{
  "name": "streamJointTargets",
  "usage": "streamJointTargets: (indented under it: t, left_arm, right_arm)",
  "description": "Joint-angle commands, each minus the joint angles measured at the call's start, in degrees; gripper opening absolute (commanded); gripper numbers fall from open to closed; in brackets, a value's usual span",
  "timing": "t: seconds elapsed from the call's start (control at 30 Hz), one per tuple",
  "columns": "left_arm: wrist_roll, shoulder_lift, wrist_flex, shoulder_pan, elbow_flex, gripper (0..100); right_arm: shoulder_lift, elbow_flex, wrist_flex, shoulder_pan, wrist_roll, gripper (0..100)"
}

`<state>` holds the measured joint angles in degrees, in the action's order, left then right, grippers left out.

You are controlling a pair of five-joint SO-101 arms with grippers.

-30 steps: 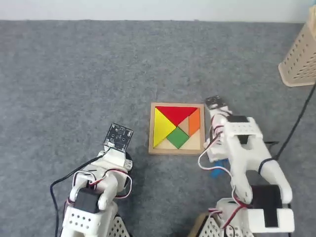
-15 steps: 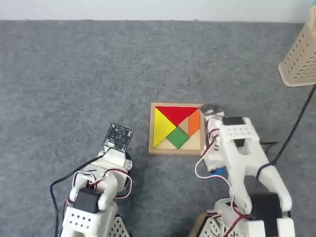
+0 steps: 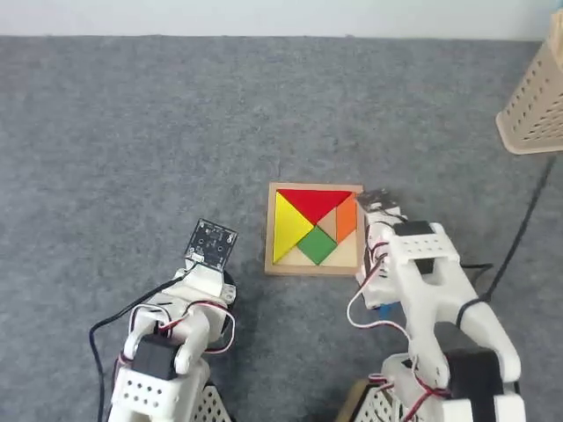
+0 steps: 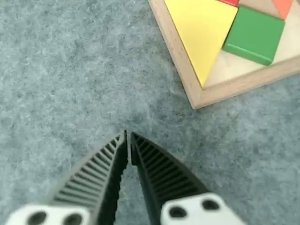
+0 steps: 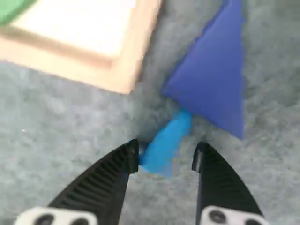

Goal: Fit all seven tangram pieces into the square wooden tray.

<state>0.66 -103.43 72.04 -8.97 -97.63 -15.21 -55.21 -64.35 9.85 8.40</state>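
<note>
Over on the near left sits the left arm (image 3: 171,338), low on the grey carpet (image 3: 158,123); its claw, the left gripper (image 4: 127,139), points at bare carpet just near-left of the tray; the two black fingers (image 4: 105,164) are pressed together with only a thin crack between them, and they have hold of nothing.

In the middle lies the square wooden tray (image 3: 269,230), flat on the carpet; inside it a big yellow triangle (image 3: 288,230) fills the left side, a big red triangle (image 3: 312,204) fills the far side, a green square (image 3: 316,245) sits near the middle toward the near edge, and an orange piece (image 3: 347,217) stands along the right side; some bare wood shows between them and in the near right corner.

Just right of the tray is the right arm (image 3: 431,290), bent down over the carpet beside the tray's near right corner; the right gripper (image 5: 167,149) has its fingers only partly open; a small light blue piece (image 5: 164,143) lies on the carpet between them, close against one finger, but I cannot tell if it is being squeezed; a dark blue triangle (image 5: 211,79) lies just past it, outside the tray, and the two blue pieces meet at a corner.

Far off to the right stands a beige basket (image 3: 532,97).
</note>
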Motion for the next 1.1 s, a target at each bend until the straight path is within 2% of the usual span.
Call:
streamJointTargets:
  t: [0.0, 0.13, 0.23, 0.47, 0.6, 0.77, 1.07]
  left_arm:
    - [-0.35, -1.14, 0.35, -0.18, 1.1, 1]
    - [-0.35, -1.14, 0.35, -0.18, 1.1, 1]
    - [-0.35, -1.14, 0.35, -0.18, 1.1, 1]
    - [-0.35, -1.14, 0.35, -0.18, 1.1, 1]
    - [-0.35, -1.14, 0.35, -0.18, 1.1, 1]
    - [-0.35, -1.14, 0.35, -0.18, 1.1, 1]
    - [-0.35, -1.14, 0.35, -0.18, 1.1, 1]
  right_arm:
    - [-1.1, -0.18, 1.71, 0.4, -1.05, 15.4]
    - [-1.1, 0.88, 1.8, 0.4, -1.05, 4.4]
    - [-1.45, 2.81, 1.45, -0.04, -0.79, 0.6]
    - [-1.8, 11.87, -6.37, 0.31, 10.02, 0.7]
    - [-1.19, 21.1, -10.15, 0.92, 10.64, 0.7]
    - [0.92, 28.66, -11.56, 7.78, 15.47, 0.6]
    - [20.7, 44.13, -11.65, 16.13, 20.48, 0.6]
